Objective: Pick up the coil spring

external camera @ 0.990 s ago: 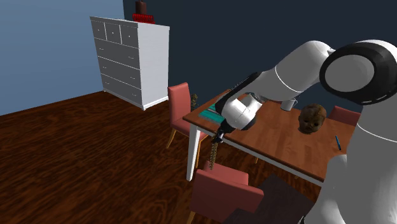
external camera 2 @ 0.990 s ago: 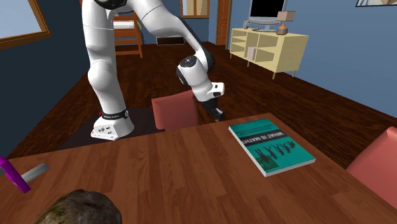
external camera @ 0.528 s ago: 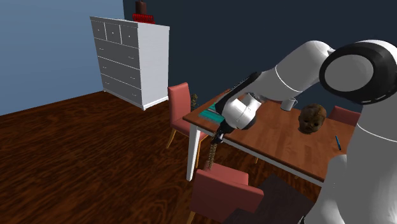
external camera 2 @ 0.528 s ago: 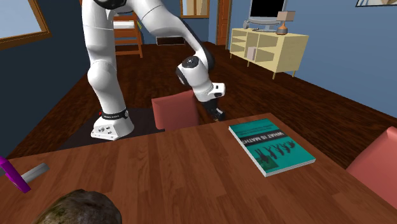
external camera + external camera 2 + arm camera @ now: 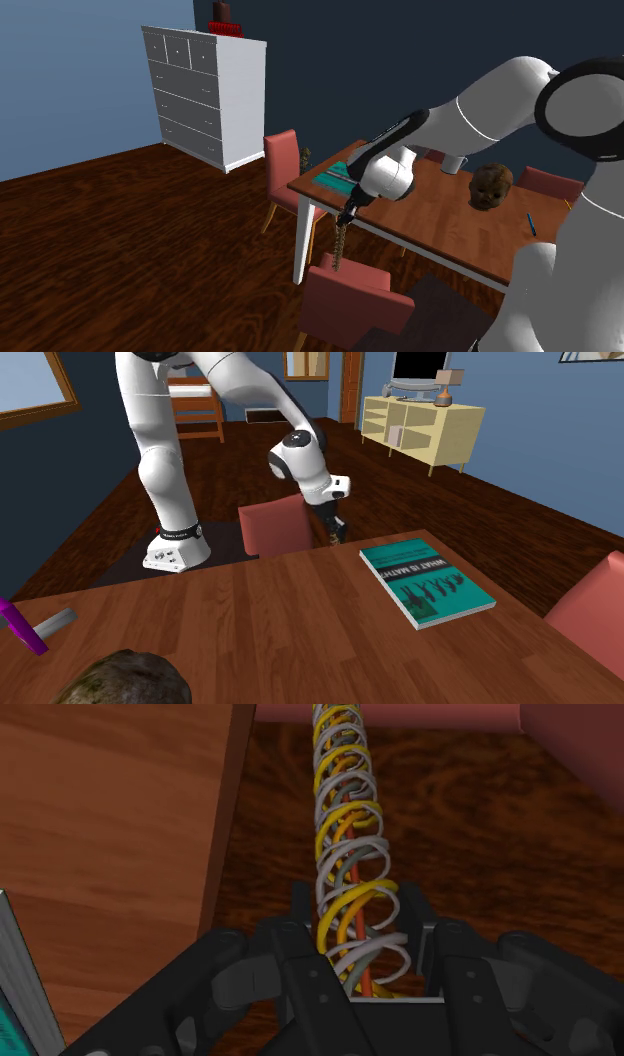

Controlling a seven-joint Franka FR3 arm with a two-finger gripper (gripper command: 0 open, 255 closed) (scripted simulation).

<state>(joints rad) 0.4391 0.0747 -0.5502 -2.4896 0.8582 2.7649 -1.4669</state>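
Shoulder view has the white arm (image 5: 470,105) swung slightly toward that view's right since a second ago, just off the wooden table (image 5: 440,215)'s near edge and above the red chair (image 5: 350,300), so the lift looks underway. The coil spring (image 5: 339,245) dangles from the gripper (image 5: 346,217), its top end clasped between narrow-set fingers (image 5: 300,919)

Arm (image 5: 470,110) swung; tool (image 5: 337,532) (clasping coil spring (image 5: 350,854)) edged slightly sideways, upward.
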